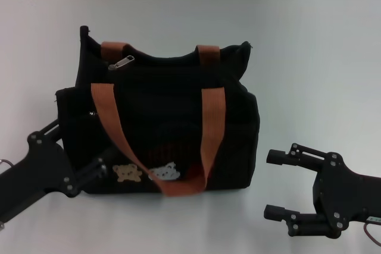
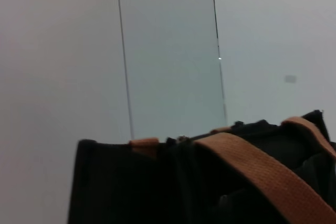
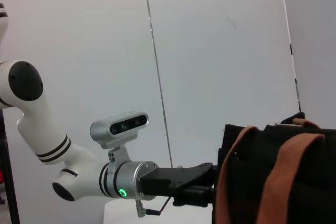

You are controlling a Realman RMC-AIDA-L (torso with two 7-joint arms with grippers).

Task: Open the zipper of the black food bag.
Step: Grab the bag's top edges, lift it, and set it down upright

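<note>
The black food bag [image 1: 161, 123] stands upright mid-table, with orange-brown straps [image 1: 211, 129] and bear patches [image 1: 146, 172] on its front. The zipper runs along the top rim, and its silver pull tab [image 1: 122, 62] lies near the rim's left end. My left gripper [image 1: 83, 145] is open at the bag's lower left front corner, one finger [image 1: 98, 169] against the front and the other [image 1: 50, 127] by the left side. My right gripper [image 1: 275, 184] is open on the table, just right of the bag and apart from it. The left wrist view shows the bag's top edge [image 2: 157, 182] close up.
The white table [image 1: 315, 57] runs wide behind and to the right of the bag. In the right wrist view my left arm [image 3: 121, 179] reaches in low to the bag's side [image 3: 273, 182], with pale wall panels behind.
</note>
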